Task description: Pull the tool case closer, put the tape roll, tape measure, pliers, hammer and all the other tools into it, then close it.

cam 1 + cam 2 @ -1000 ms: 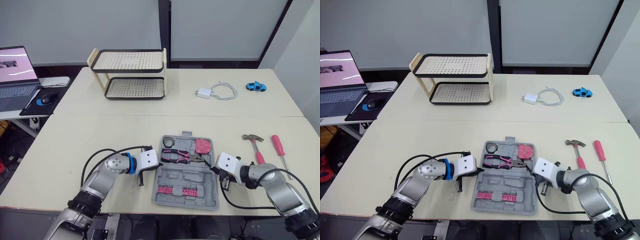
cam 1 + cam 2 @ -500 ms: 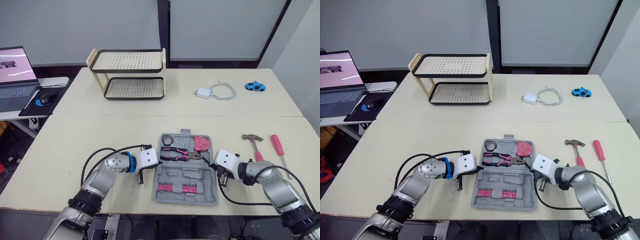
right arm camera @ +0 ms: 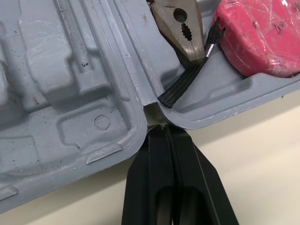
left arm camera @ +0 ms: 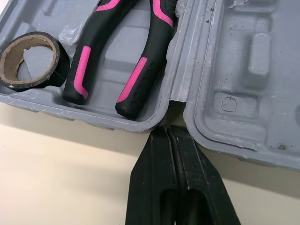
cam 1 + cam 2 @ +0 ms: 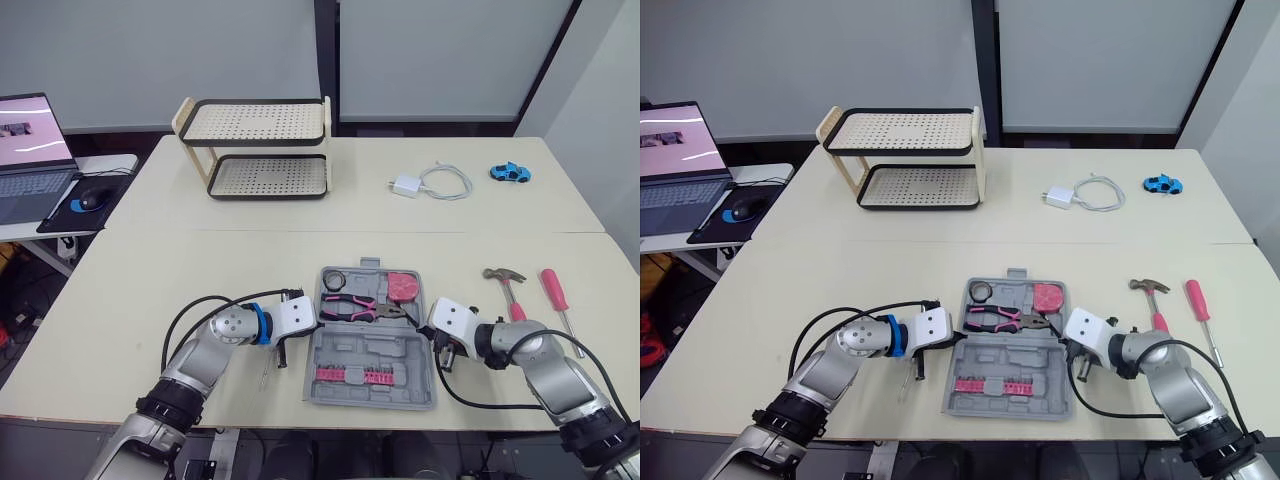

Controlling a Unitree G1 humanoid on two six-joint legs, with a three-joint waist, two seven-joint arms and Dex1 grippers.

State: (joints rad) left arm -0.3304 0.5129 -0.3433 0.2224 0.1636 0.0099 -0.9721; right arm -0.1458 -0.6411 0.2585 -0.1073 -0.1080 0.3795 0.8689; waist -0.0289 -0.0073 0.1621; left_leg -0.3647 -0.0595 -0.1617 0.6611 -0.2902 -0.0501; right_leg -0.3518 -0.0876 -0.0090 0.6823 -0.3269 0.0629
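Both your grippers pinched closed, empty: left gripper (image 4: pixel 168 131) at tool case (image 5: pixel 365 350) left hinge notch, right gripper (image 3: pixel 161 129) at right notch. Case open; tape roll (image 4: pixel 55 56), pliers (image 5: pixel 352 308), tape measure (image 5: pixel 404 288) inside. Hammer (image 5: pixel 508 290), screwdriver (image 5: pixel 555 295) on table (image 5: pixel 150 290) right of it.

You're in an office-like room: pale desks (image 5: pixel 150 290) pushed together, with grey wall panels (image 5: pixel 430 60) behind. Well off to the left of the left fingers (image 4: pixel 157 187) an open laptop (image 5: pixel 30 160) sits beside a mouse (image 5: pixel 92 198) on its pad (image 5: pixel 60 215). Far beyond them lies a phone charger (image 5: pixel 407 185) with its cable (image 5: pixel 450 183).
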